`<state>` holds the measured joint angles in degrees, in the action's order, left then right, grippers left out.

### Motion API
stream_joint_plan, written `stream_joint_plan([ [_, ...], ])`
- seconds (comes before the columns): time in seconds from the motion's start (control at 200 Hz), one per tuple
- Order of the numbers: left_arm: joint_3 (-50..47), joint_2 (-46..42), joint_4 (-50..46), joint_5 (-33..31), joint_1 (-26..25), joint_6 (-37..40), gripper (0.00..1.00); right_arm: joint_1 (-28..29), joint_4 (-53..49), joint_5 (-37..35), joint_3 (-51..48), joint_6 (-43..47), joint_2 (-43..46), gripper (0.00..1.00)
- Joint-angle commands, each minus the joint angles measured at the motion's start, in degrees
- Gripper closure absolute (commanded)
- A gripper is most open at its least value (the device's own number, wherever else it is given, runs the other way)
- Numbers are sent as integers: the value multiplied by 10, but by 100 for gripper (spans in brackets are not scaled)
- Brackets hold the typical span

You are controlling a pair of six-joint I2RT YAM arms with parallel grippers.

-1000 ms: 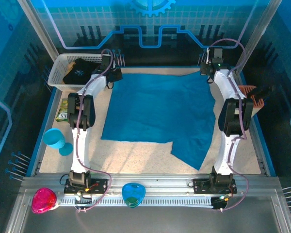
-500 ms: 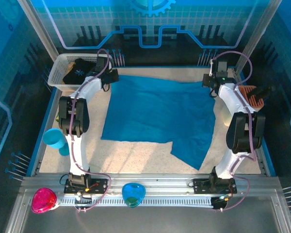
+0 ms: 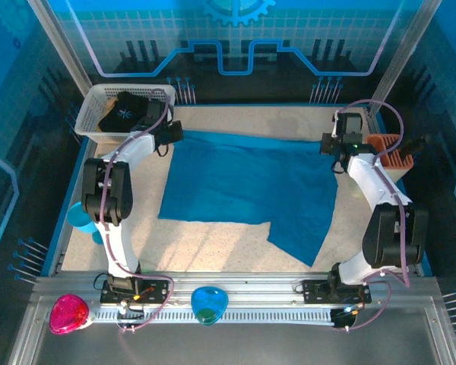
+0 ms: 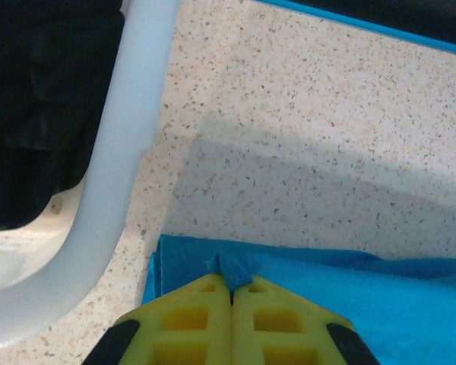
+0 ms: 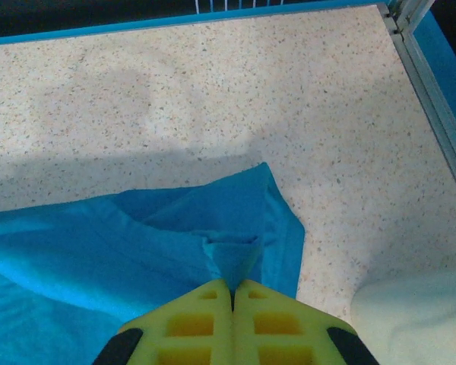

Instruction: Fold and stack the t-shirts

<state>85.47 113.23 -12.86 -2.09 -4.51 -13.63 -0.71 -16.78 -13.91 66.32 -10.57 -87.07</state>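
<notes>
across the middle of the overhead frame: teal-blue t-shirt (image 3: 251, 179), laid mostly flat on the speckled table (image 3: 213, 243), its lower right part reaching toward the bottom edge as a narrower flap. at its upper left corner: left gripper (image 3: 169, 135), pressed together on the cloth. seen from the left wrist, pinches a small peak of teal fabric between the yellow fingertips (image 4: 201, 304), with the doubled shirt edge just beside the wall of the white basket (image 4: 129, 152). at the shirt's upper right corner: right gripper (image 3: 332, 143), likewise closed tight on the cloth. seen from the right wrist, grips a small tuck of teal fabric at the tips, with the corner rumpled around it and bare table beyond. upper left of the overhead frame: black t-shirt (image 3: 125, 112) with a pale starburst print, bunched inside the basket, apart from the teal one. left edge, lower down: light-blue cup (image 3: 83, 217) on the table, partly hidden behind the left arm.
</notes>
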Motion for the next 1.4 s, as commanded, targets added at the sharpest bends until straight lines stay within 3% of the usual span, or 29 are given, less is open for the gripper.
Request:
stream_joint_plan([
  [0.0, -22, -27, 19, 0, 0, -10, 100, -3, 19, -2, -32, -23, 26, 100],
  [0.39, -34, 6, -8, 2, -8, -26, 100, -1, -15, 20, -85, -81, -20, 100],
  [0.475, -50, 2, -6, -9, -9, -33, 80, 0, -31, 29, -84, -89, -41, 100],
  [0.586, -84, -22, 7, -23, -10, -37, 67, 1, -49, 51, -90, -95, -48, 100],
  [0.626, -98, -35, 14, -27, -10, -36, 60, 1, -56, 61, -93, -95, -48, 96],
  [0.961, -136, -127, 9, -44, -13, -23, 36, 1, -112, 134, -93, -83, -33, 76],
  [1.141, -116, -153, -16, -57, -16, -12, 27, 2, -122, 146, -57, -65, -34, 57],
  [1.391, -103, -186, -35, -60, -24, -17, 19, 24, -113, 178, 52, -21, -154, 44],
])
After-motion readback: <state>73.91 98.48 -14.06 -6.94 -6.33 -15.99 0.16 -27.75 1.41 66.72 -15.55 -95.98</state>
